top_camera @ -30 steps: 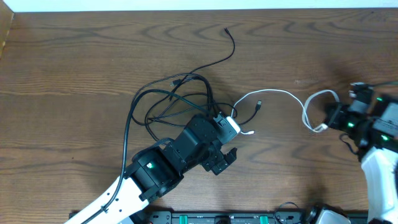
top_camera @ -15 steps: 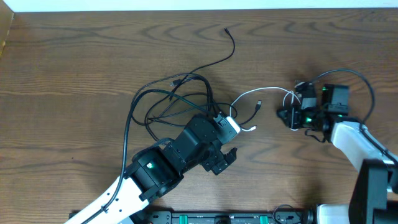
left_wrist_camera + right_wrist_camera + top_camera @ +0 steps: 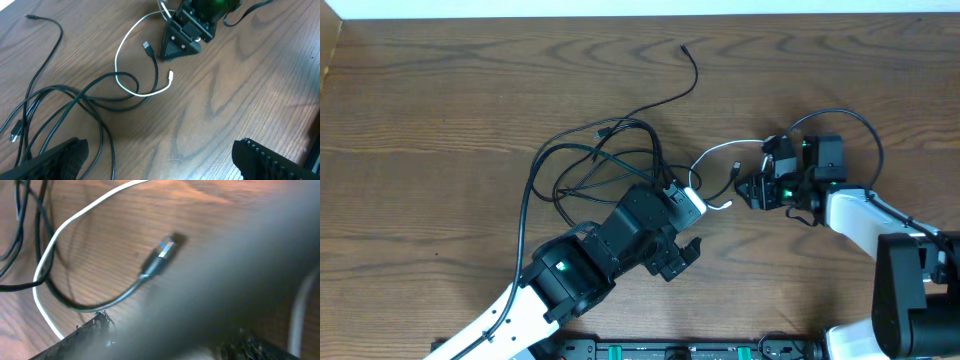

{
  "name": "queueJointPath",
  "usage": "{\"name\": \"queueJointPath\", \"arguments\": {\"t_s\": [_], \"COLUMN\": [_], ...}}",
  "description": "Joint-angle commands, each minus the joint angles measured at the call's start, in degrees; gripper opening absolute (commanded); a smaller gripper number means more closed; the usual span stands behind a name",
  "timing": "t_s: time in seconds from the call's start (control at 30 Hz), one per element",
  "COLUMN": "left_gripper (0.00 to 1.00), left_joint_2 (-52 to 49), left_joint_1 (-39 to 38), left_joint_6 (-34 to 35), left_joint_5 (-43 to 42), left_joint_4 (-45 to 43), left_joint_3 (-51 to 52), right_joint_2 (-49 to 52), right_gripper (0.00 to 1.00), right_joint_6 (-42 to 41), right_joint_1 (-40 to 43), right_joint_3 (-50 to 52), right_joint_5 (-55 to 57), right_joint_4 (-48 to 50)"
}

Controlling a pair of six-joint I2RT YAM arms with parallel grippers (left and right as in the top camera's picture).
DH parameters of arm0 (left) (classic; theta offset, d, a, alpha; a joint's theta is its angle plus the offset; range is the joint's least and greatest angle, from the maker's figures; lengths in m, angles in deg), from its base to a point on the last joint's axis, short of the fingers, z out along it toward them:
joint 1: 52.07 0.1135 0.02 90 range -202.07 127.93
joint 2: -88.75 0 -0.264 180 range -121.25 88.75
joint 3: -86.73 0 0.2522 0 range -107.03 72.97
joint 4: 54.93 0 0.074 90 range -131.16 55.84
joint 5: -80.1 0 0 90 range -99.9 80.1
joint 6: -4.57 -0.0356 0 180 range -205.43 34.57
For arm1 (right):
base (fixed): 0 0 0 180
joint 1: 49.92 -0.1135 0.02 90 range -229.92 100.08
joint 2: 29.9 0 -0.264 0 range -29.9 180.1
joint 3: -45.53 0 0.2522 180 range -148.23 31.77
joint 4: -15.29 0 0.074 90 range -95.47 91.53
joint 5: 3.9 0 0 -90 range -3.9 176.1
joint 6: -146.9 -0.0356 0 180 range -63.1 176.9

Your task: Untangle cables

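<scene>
The cables lie mid-table. A tangle of black cords (image 3: 590, 160) trails one long end to the far side (image 3: 683, 47). A short black cord ends in a plug (image 3: 736, 168), also seen in both wrist views (image 3: 146, 46) (image 3: 165, 247). The white cord (image 3: 720, 152) (image 3: 125, 45) (image 3: 75, 215) loops across the black one, its free tip (image 3: 171, 76) on the wood. My left gripper (image 3: 692, 228) (image 3: 165, 167) hovers wide open by the tangle's right edge, holding nothing. My right gripper (image 3: 748, 193) (image 3: 172, 50) (image 3: 170, 332) sits just right of the plug, fingers apart; blur hides the gap.
The wooden table (image 3: 440, 90) runs to a white wall at the far edge. A dark equipment rail (image 3: 700, 350) lines the near edge. The right arm's own thick black cable (image 3: 850, 120) arcs above its wrist.
The right arm swept left from the table's right edge to the middle, carrying the white cord's far loop with it, and its jaws have parted. The left arm has stayed put.
</scene>
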Motion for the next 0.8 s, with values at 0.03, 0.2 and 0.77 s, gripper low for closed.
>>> {"name": "queueJointPath", "arguments": {"t_s": [0.03,0.2,0.77], "left_gripper": [0.96,0.96,0.96], "left_joint_2": [0.09,0.09,0.09], "left_joint_1": [-0.11,-0.11,-0.11], "left_joint_6": [-0.11,-0.11,-0.11], "left_joint_5": [-0.70,-0.72,-0.70], "left_joint_4": [0.13,0.13,0.13], "left_joint_3": [-1.25,-1.25,-1.25], "right_joint_2": [0.96,0.94,-12.57], "right_gripper": [0.67,0.70,0.86], "right_joint_6": [-2.49,-7.98,-0.79], "right_joint_1": [-2.01,-1.97,-1.81], "right_joint_3": [-0.07,-0.09,-0.92], "right_joint_5": [8.09,19.52,22.95], "right_joint_4": [0.13,0.04,1.27]}}
